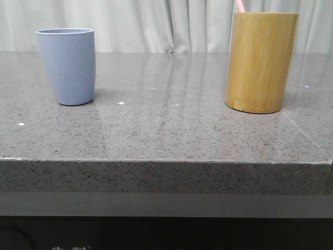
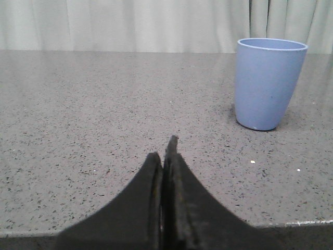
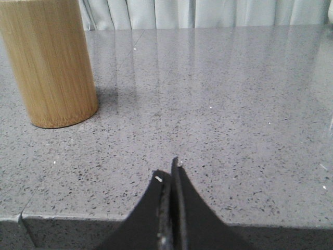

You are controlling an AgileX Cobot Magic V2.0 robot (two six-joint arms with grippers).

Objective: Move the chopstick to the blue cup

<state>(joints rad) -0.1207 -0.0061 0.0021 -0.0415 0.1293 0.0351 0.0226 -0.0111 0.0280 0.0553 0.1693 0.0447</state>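
Observation:
The blue cup (image 1: 67,65) stands upright on the left of the grey stone table; the left wrist view shows the blue cup (image 2: 268,82) ahead and to one side of my left gripper (image 2: 165,148). That gripper is shut with nothing in it, low at the table's front edge. A pale pink chopstick end (image 1: 240,5) pokes out of the tall bamboo holder (image 1: 261,61) on the right. My right gripper (image 3: 170,166) is shut and empty near the front edge, with the bamboo holder (image 3: 52,60) ahead of it to the side. Neither gripper shows in the front view.
The grey speckled table (image 1: 166,130) has a thick front edge (image 1: 166,174). White curtains (image 1: 156,23) hang behind it. A seam in the stone (image 1: 307,138) runs near the holder.

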